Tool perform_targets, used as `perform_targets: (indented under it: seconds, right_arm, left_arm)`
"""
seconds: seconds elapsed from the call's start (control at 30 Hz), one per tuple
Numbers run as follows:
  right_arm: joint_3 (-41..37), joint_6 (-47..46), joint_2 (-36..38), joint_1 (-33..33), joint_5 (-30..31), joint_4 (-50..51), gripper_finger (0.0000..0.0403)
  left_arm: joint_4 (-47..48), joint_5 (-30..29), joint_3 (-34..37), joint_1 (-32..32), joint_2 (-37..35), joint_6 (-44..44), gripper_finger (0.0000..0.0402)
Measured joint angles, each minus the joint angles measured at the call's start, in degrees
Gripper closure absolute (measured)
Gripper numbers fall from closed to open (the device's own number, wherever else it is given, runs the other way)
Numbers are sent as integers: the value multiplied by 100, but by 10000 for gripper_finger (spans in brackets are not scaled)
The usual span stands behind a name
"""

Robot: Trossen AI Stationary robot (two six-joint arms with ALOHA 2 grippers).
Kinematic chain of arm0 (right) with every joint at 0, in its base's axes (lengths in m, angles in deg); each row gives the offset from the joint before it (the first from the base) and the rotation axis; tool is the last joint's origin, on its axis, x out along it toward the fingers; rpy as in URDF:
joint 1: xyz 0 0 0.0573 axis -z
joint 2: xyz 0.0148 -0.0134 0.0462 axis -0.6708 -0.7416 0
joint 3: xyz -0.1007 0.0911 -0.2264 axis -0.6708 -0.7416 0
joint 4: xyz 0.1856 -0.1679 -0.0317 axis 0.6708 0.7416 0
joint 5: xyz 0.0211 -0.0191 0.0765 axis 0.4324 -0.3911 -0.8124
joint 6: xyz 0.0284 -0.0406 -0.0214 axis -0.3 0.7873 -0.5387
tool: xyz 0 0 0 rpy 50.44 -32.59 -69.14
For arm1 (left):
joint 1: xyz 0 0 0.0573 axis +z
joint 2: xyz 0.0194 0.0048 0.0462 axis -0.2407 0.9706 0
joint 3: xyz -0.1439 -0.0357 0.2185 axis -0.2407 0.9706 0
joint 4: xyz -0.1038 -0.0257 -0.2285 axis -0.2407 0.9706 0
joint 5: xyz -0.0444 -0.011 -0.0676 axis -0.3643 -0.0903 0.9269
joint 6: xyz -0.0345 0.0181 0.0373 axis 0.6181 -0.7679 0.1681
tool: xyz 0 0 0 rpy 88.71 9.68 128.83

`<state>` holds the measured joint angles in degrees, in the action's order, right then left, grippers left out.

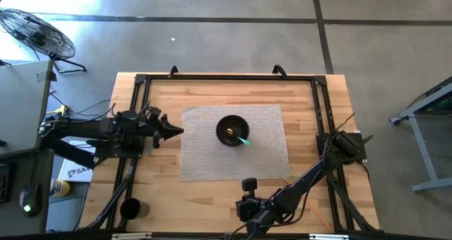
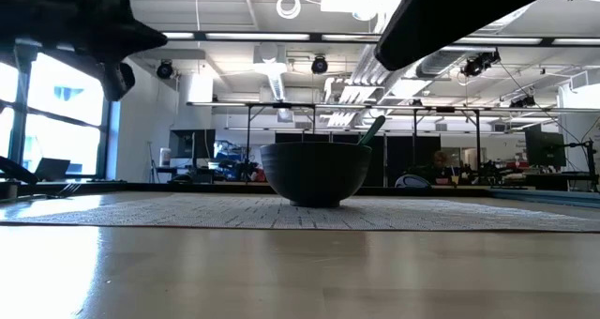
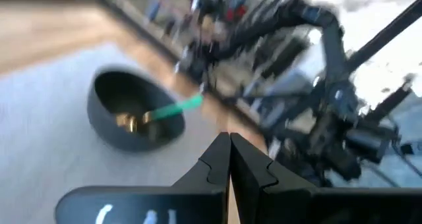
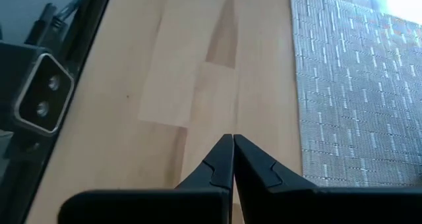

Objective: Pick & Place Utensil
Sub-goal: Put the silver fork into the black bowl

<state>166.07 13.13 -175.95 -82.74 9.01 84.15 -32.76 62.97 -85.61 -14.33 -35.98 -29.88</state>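
— Utensil's whereabouts first: where does it lie?

— Green-handled utensil [image 1: 243,139] sits in the black bowl [image 1: 232,130], its gold-coloured head down in the bottom and its handle leaning out over the rim toward the table's right edge. That bowl stands around the middle of the woven grey placemat [image 1: 205,159], which covers the centre of the wooden table [image 1: 318,99].

— And the arms?

— Left gripper [image 3: 229,159] hangs above the table just off the mat's left edge, fingers pressed together on nothing. Right gripper [image 4: 233,159] is near the front edge, beside the mat's front border, likewise closed and empty.

— So which step is this?

— I judge the placing done, with both arms clear of the bowl. If anything remains, it is parking the arms; a fresh pick would call for one gripper to open, line up with the leaning handle, and close on it above the rim.
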Motion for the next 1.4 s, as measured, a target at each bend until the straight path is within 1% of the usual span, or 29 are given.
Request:
perform_targets:
  seconds: [0.1, 0.23, 0.37, 0.43, 0.5, 0.73, 0.83, 0.9, 1.03, 1.13, 1.23, 1.4]
  right_arm:
    - [0, -9, 0, 6, -10, -2, 398]
    - [0, -9, 0, 22, 45, -75, 396]
    - [0, -9, 0, 78, 90, -221, 401]
    - [0, -9, 0, 116, 96, -251, 402]
    - [0, -9, 0, 151, 94, -287, 401]
    - [0, -11, 0, 209, -53, -526, 401]
    - [2, -11, 0, 209, -57, -580, 401]
    - [2, -11, 0, 209, -56, -582, 399]
    - [2, -11, 0, 209, -58, -614, 401]
    - [2, -11, 0, 209, -59, -624, 401]
    - [2, -11, 0, 207, -61, -621, 397]
    - [2, -11, 0, 198, -63, -601, 398]
  left_arm:
    - [1553, -89, -844, -2, 401, 268, 401]
    - [3646, -401, -1939, -2, 1164, 720, 401]
    - [5061, -520, -2783, -2, 2071, 1135, 401]
    - [5641, -570, -3051, 0, 2542, 1517, 401]
    - [6078, -579, -3174, 0, 2977, 1862, 401]
    - [7136, -707, -3188, 15, 4367, 2449, 398]
    - [7425, -802, -3188, 218, 4814, 2510, 375]
    - [7410, -826, -3188, 436, 5037, 2430, 350]
    - [7387, -822, -3190, 993, 5319, 1868, 291]
    - [7399, -817, -3190, 1464, 5418, 1492, 261]
    - [7331, -692, -3188, 1915, 5433, 1140, 249]
    - [7242, -417, -3116, 2703, 5433, 552, 248]
